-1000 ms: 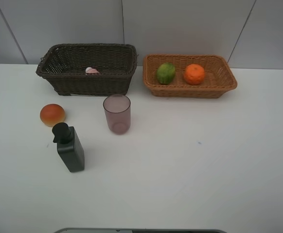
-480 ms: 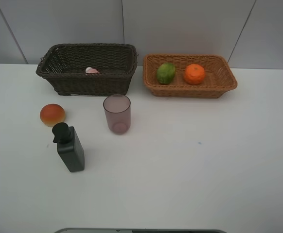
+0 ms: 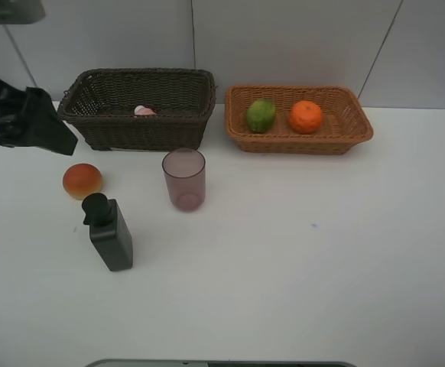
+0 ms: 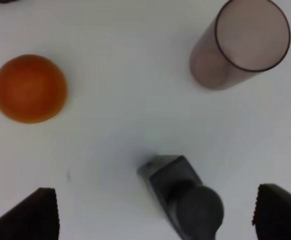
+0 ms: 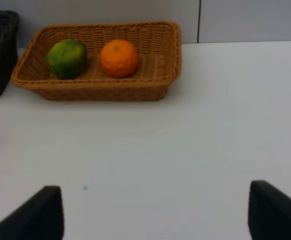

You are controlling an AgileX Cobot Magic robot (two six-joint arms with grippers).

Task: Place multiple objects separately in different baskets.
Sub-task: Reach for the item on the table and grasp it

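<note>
- Although no arm showed in the high view half a second ago, the left arm point(image 3: 20, 115) has now swung in from the 9 o'clock edge and hangs beside the dark basket point(image 3: 100, 130).
- Nothing else has shifted: every object lies where it did.
- Judging by its wrist view, the left gripper point(image 4: 155, 212) is spread wide and holds nothing. It looks down on the pump dispenser point(image 3: 110, 233), the bun point(image 3: 82, 180) at the dispenser's 11 o'clock, and the cup point(image 3: 183, 179) at its 1 o'clock.
- The right gripper point(image 5: 158, 212) is likewise spread and empty, well back from the tan basket point(image 3: 299, 145).
- Sorted so far: the lime point(image 3: 261, 115) and tangerine point(image 3: 306, 117) sit in the tan basket and the pink bottle point(image 3: 144, 112) in the dark one.
- Three items wait on the table point(image 3: 322, 252); the arm's arrival suggests that one of them is the next pick, though which I cannot tell.
</note>
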